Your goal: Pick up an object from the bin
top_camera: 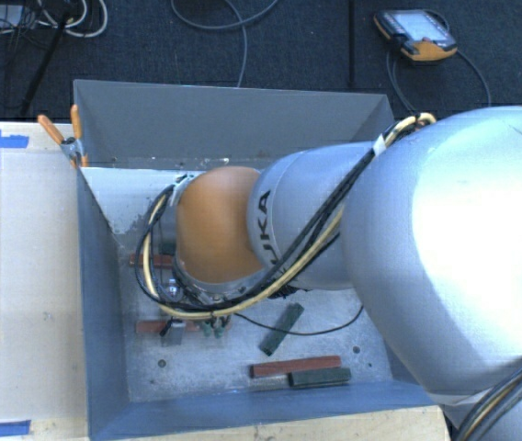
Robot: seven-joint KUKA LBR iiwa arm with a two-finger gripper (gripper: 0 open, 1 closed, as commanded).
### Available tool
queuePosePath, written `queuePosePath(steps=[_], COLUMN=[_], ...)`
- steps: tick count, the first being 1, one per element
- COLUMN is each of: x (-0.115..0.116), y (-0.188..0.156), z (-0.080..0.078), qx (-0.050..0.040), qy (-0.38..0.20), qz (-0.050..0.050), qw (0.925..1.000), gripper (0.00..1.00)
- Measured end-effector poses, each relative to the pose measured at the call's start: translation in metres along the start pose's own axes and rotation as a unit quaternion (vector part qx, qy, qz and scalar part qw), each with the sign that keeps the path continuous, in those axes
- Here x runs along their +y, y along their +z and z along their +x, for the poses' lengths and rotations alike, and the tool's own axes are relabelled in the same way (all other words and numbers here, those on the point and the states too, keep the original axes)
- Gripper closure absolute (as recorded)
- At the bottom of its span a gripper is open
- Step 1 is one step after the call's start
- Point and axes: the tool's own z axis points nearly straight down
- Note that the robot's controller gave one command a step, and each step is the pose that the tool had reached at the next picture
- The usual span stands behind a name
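Filling the right side, reaching in from the right: a big silver arm [445, 246] over a grey metal bin [105, 338]. Strung along the arm and looped round its wrist: black and yellow cables [316, 237]. Capping the wrist: a rounded orange cover [213, 223], hanging above the left half of the bin floor.

Below that cover, low over the floor and near the bin's left wall: the gripper [180, 327], largely masked by the wrist above. No telling the state of the jaws, spread or pressed together.

Flat along the bin's front wall: a long red-brown bar [293, 367], with a dark bar [321, 378] touching it toward its right end. Farther back, near the middle of the floor and apart from both: a dark grey bar [281, 329], lying askew.

Just beside the gripper, on the side of the left wall: a small red-brown piece [149, 326], flat on the floor. Farther back by the same wall, peeking out beside the cables: a reddish scrap [158, 261], too hidden to name.
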Motion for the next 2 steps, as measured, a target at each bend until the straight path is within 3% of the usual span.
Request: queuePosePath(steps=[1,2], x=[0.0,-0.008], y=[0.0,-0.154], z=[0.0,-0.019], qx=[0.0,-0.003], qy=[0.0,-0.005], qz=[0.0,-0.001], qw=[1.0,1.0], gripper=[1.0,1.0])
